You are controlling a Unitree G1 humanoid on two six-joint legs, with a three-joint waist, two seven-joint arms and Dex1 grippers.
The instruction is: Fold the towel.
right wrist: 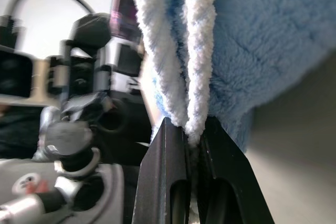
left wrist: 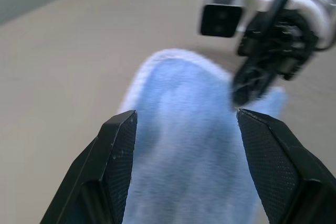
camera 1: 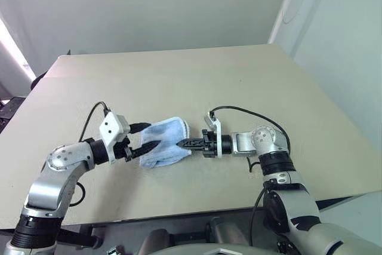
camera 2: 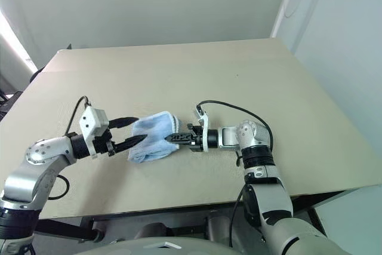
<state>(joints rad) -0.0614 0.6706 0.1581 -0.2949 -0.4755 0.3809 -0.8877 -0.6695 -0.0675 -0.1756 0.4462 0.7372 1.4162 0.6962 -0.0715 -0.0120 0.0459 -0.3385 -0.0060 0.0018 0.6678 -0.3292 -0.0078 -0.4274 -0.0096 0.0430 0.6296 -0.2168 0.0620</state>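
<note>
The towel (camera 1: 170,131) is a light-blue cloth with a white border, bunched into a folded wad at the near middle of the table, between my two grippers. My right gripper (camera 1: 181,143) comes in from the right and is shut on the towel's doubled white edge (right wrist: 189,51), which is pinched between its fingers. My left gripper (camera 1: 154,135) reaches in from the left with its fingers (left wrist: 118,145) partly open. They straddle the towel's left end (left wrist: 184,145), both fingers above it, one toward each side. The right gripper's black tip (left wrist: 247,85) also appears in the left wrist view, at the towel's far end.
The tan table (camera 1: 179,76) stretches wide and bare behind the towel up to a grey wall. Its front edge (camera 1: 179,210) runs just under my arms, and its right edge (camera 1: 334,111) drops off to the floor. Black cables loop from both wrists.
</note>
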